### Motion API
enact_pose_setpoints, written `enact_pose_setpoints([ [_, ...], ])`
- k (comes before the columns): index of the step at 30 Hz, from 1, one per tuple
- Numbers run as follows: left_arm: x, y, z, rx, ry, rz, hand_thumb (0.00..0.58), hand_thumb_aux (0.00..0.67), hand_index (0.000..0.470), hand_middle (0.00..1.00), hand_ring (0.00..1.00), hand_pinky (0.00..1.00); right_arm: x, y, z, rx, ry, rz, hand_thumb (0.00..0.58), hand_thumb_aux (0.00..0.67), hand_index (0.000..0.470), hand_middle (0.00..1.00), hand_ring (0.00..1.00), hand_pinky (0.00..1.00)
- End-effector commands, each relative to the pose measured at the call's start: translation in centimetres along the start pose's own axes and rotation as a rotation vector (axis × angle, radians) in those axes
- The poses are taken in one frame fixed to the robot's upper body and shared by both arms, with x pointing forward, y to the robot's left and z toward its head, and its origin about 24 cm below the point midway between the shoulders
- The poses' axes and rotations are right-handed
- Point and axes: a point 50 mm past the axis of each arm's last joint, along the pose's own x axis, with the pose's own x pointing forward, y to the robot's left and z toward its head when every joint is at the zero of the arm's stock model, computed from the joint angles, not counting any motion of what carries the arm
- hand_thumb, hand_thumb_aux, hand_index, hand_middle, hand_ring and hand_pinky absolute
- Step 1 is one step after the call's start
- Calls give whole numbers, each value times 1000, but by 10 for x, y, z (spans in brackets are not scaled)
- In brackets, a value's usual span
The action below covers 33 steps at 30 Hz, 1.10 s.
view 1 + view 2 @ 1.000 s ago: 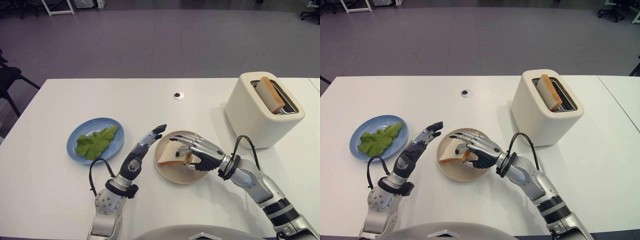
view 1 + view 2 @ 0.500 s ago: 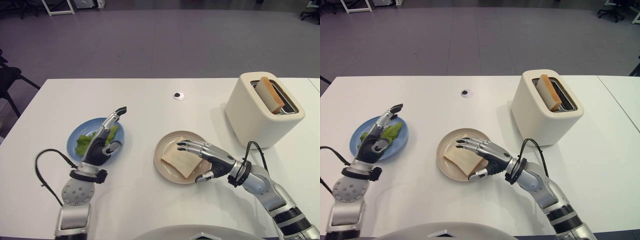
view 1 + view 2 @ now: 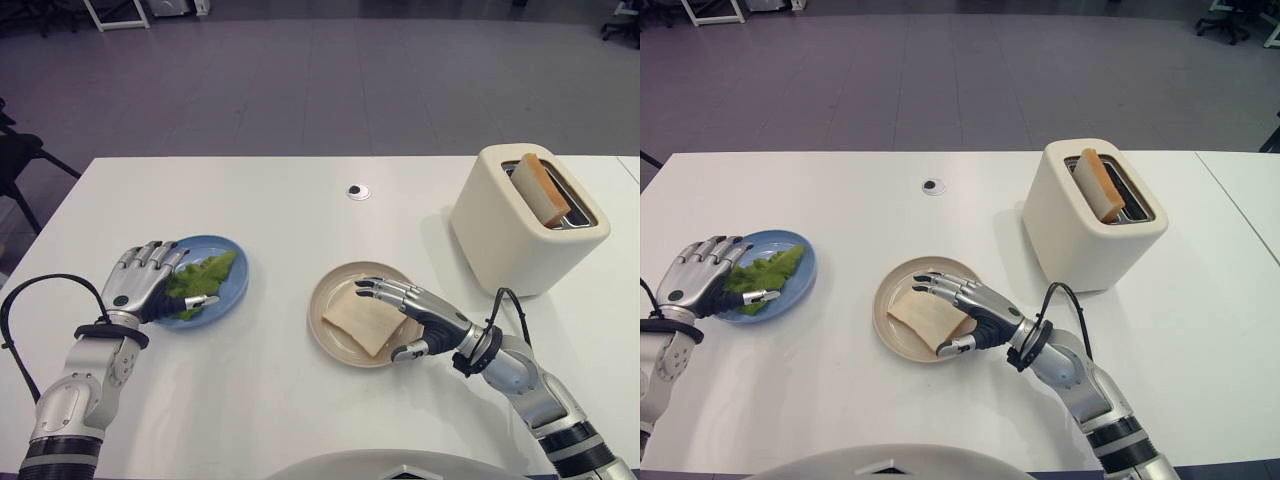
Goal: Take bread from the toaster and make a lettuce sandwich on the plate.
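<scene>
Blue plate point(image 3: 232, 290) holds crinkled green lettuce point(image 3: 205, 276); left robot hand point(image 3: 143, 281) is at it, grip cannot be told. Beige plate point(image 3: 328, 345) holds pale bread slice point(image 3: 365, 322); right robot hand point(image 3: 418, 316) is spread open, holding nothing.

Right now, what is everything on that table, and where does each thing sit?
table: one, white, under everything
toaster: one, cream, rear right
toaster slice: one, tan, sticking up from the toaster's slot
beige plate: one, beige, centre
plate slice: one, pale, flat on the beige plate
blue plate: one, blue, left
lettuce: one leaf, green, on the blue plate
round fitting: one, black and white, rear centre
left hand: one, silver, at the blue plate's left edge, by the lettuce
right hand: one, silver and black, open, over the plate slice
</scene>
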Motion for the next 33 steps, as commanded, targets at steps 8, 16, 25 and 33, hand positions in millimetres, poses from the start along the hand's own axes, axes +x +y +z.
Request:
enact_pose_setpoints([
  [8, 4, -21, -3, -18, 10, -117, 527, 468, 328, 0, 0, 0, -2, 0, 2, 1, -1, 11, 0, 0, 0, 0, 0, 0],
  [16, 4, -18, 6, -75, -46, -83, 580, 670, 470, 0, 0, 0, -1, -1, 2, -6, -6, 13, 0, 0, 0, 0, 0, 0],
  [25, -5, 40, 5, -18, -61, 200, 580, 670, 470, 0, 0, 0, 0, -5, 1, -16, -12, -2, 0, 0, 0, 0, 0, 0],
  [33, -13, 109, 91, -328, -367, 371, 580, 670, 470, 0, 0, 0, -6, -46, -20, -7, 116, -259, 0, 0, 0, 0, 0, 0],
])
